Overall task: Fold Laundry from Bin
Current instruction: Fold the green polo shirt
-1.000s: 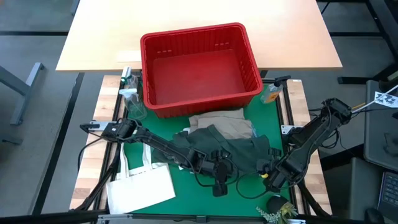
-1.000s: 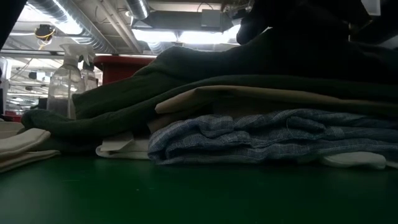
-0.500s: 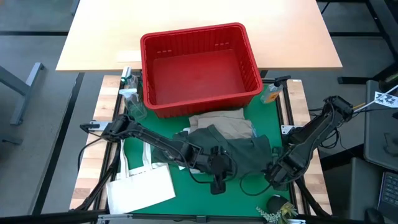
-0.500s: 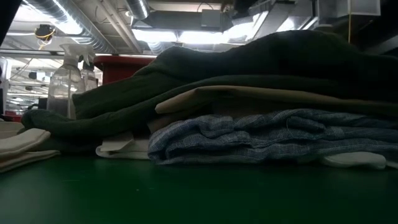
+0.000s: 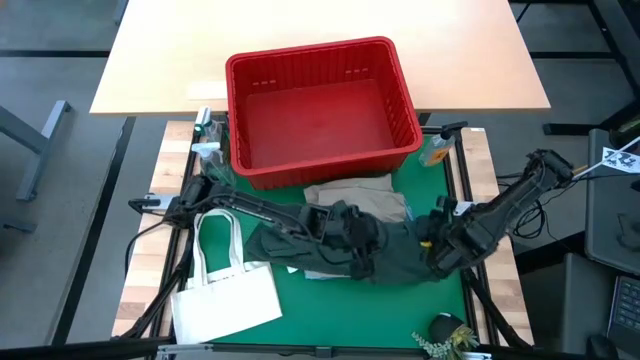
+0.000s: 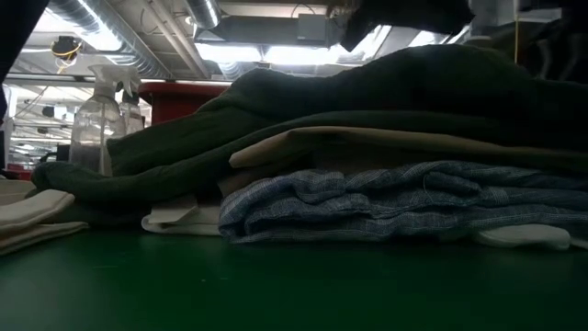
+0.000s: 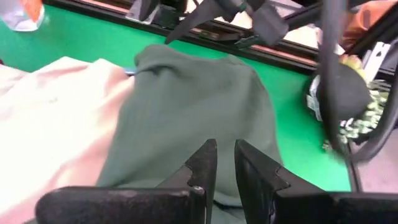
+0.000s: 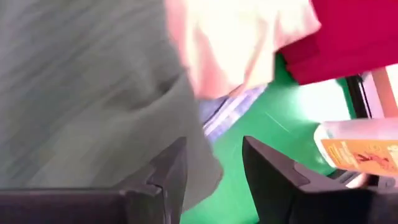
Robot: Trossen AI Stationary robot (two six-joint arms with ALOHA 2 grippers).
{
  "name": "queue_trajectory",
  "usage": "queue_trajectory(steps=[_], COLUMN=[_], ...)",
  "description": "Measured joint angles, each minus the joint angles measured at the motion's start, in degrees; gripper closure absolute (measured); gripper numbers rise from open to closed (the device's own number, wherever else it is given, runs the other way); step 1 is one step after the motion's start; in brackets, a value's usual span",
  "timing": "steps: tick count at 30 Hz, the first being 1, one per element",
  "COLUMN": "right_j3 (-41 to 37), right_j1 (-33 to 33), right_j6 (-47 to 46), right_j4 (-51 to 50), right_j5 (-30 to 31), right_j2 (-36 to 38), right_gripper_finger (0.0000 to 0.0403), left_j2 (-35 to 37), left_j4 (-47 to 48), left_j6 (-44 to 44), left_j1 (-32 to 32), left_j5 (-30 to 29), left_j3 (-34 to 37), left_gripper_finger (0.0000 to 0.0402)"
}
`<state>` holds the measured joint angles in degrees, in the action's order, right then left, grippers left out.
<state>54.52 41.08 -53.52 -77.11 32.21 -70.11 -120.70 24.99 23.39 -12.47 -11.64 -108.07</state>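
Working the dark green garment (image 5: 385, 252) on top of the stack, we have both grippers over it. It lies on the green mat (image 5: 300, 300) at about 6 o'clock from the empty red bin (image 5: 320, 105).

Left gripper (image 5: 352, 243): fingers nearly together, a thin gap showing in the wrist view; whether any cloth is pinched we cannot tell. Right gripper (image 5: 437, 247) is at the garment's 3 o'clock edge, fingers apart, nothing between them.

To do this well, we judge each gripper should take only the top layer; the tan piece (image 5: 350, 197) and the blue striped piece (image 6: 367, 198) underneath should not lift with it.

Orientation: the garment's long axis runs roughly 9 to 3 o'clock. The folded stack looks uneven in the low view.
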Motion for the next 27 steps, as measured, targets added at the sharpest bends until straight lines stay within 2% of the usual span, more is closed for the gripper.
queue_trajectory(steps=[4,12,16,22,27], right_j3=[-2.6,-11.7,-15.8,-20.7,-21.7], right_j1=[-5.2,-11.3,-12.8,-14.6,-14.5], right_j6=[2.6,16.3,15.7,13.3,12.6], right_j4=[3.3,18.5,19.2,19.6,19.6], right_j5=[0.0,-11.6,-14.0,-23.1,-28.3], right_j2=[0.1,0.1,0.2,0.2,0.2], right_gripper_finger=[0.0249,0.0249,0.0249,0.0249,0.0249], left_j2=[-1.0,-3.7,-5.1,-5.7,-5.6], left_j4=[0.5,4.7,9.7,15.6,16.8], left_j6=[0.1,0.5,0.6,2.0,2.0], left_j1=[1.2,1.6,1.5,1.7,1.6], left_j5=[0.1,-2.3,-2.9,-4.1,-4.3], left_j3=[0.1,0.1,0.1,0.0,0.0], left_gripper_finger=[0.0349,0.0349,0.0349,0.0349,0.0349])
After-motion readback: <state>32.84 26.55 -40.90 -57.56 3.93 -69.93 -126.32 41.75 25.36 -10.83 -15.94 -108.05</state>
